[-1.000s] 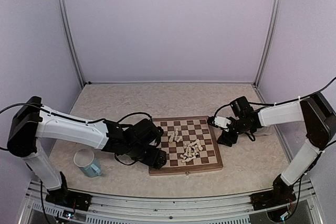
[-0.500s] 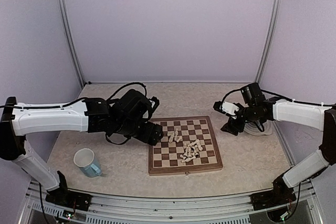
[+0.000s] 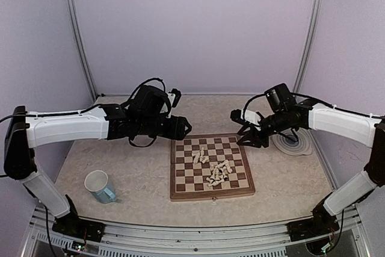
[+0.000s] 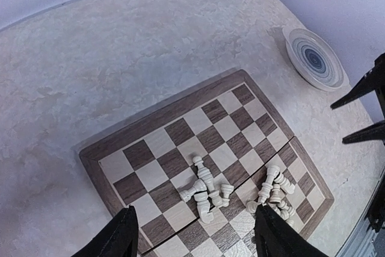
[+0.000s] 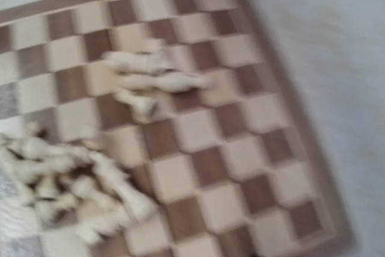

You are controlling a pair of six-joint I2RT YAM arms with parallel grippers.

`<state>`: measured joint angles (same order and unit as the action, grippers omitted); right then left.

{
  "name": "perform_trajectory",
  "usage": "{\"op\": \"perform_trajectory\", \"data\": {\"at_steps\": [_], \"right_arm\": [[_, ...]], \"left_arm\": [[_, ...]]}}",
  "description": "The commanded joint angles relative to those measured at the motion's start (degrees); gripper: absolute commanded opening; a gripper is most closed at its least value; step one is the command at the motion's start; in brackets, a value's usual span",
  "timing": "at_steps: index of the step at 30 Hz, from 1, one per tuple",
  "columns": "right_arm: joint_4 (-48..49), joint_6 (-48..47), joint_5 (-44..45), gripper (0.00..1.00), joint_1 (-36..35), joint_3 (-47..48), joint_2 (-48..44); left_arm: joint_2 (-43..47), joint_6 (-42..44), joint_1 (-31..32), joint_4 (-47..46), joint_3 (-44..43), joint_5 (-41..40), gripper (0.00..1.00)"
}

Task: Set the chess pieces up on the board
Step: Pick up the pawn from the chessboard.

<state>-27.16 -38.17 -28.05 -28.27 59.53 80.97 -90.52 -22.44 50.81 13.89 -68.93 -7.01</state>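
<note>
Both arms have shifted since half a second ago. The left gripper (image 3: 182, 127) has left the board's left edge and now hangs just beyond its far-left corner. The right gripper (image 3: 245, 136) has come away from over the plate and stands at the far-right corner.

Table (image 3: 289, 191): pale mottled surface carrying every item below.

Left arm (image 3: 72, 127): stretched across from the left side. Its fingers (image 4: 125, 236) are spread wide with nothing between them, and the left wrist view looks down between them onto the checks.

Right arm (image 3: 337, 121): reaching in from the right. Its two dark fingers (image 4: 367, 85) stand apart and hold nothing. Its own wrist view is blurred and shows no fingers.

Board (image 3: 186, 186): flat at mid-table, with one gripper at each far corner. It has dark and cream checks, a brown border and a fold seam across the middle.

Plate (image 3: 293, 142): grey-blue rings, on the table right of the board and apart from it. The right gripper is between it and the board's corner.

Mug (image 3: 100, 186): pale blue, front left, well apart from the board.

Chess pieces (image 3: 219, 173): all on the board, none placed in ranks. They form two heaps, a small one near the centre and a larger one toward the near right. Those that can be made out lie on their sides, several touching or crossing one another.
</note>
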Motion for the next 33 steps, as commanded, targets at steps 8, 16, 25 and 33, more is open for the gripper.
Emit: {"op": "perform_trajectory", "data": {"at_steps": [8, 16, 25, 33], "right_arm": [[-7.09, -0.3, 3.4, 0.38, -12.71, 14.65, 19.01], [-11.17, -0.8, 3.02, 0.34, -15.31, 18.04, 25.51], [-12.39, -0.32, 4.11, 0.33, -16.4, 19.33, 28.08], [-12.8, 0.12, 5.45, 0.25, -16.63, 20.7, 30.14]], "left_arm": [[2.68, -7.27, -2.03, -3.19, 5.99, -0.87, 0.74], [6.75, -8.1, -3.19, -2.92, 9.65, -2.43, 0.75], [5.3, -7.72, -3.35, -3.68, 9.71, -1.34, 0.75], [5.7, -7.78, -3.35, -3.94, 10.6, -0.93, 0.74]]}}
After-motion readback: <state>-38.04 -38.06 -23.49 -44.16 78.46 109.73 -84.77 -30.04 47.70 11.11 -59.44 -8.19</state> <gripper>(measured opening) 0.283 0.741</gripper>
